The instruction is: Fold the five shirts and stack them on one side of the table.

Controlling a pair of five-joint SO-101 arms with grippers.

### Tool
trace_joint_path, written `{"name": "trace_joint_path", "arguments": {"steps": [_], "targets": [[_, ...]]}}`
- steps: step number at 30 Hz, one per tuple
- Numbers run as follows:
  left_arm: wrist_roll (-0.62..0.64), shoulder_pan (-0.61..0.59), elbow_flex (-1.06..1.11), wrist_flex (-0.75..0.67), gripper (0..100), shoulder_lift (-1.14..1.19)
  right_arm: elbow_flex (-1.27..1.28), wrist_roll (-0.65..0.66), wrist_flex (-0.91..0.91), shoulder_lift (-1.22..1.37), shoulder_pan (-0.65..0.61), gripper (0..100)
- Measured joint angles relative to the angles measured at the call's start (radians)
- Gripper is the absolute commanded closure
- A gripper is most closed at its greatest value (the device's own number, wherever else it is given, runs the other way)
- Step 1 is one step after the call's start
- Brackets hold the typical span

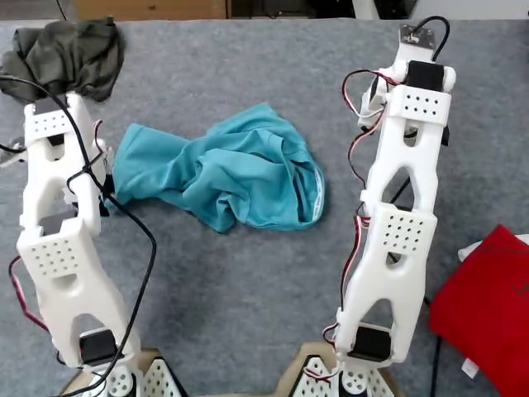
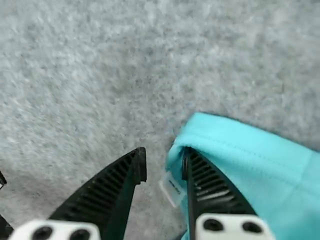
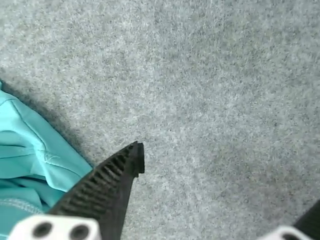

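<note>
So far a stack begun at lower right: teal shirt (image 1: 223,178) crumpled mid-frame, olive shirt (image 1: 66,54) bunched upper left, red shirt (image 1: 488,306) lower right. My left gripper (image 2: 163,162) gapes at the teal shirt's hem; right gripper (image 3: 225,180) apart too

Robotics lab bench. A table (image 1: 248,310) covered in grey felt carries two white printed manipulators, the left arm (image 1: 62,248) and right arm (image 1: 405,207), with exposed wires (image 1: 151,248), seated on wooden bases (image 1: 291,364) at one edge.
</note>
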Motion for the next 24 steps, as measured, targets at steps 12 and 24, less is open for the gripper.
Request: {"name": "trace_joint_path", "arguments": {"steps": [12,24], "targets": [[-0.077,0.000,-0.216,0.002,98,0.149,0.000,0.000,0.000,0.000,0.000,48.6],[-0.143,0.000,-0.565,0.020,98,0.186,0.000,0.000,0.000,0.000,0.000,48.6]]}}
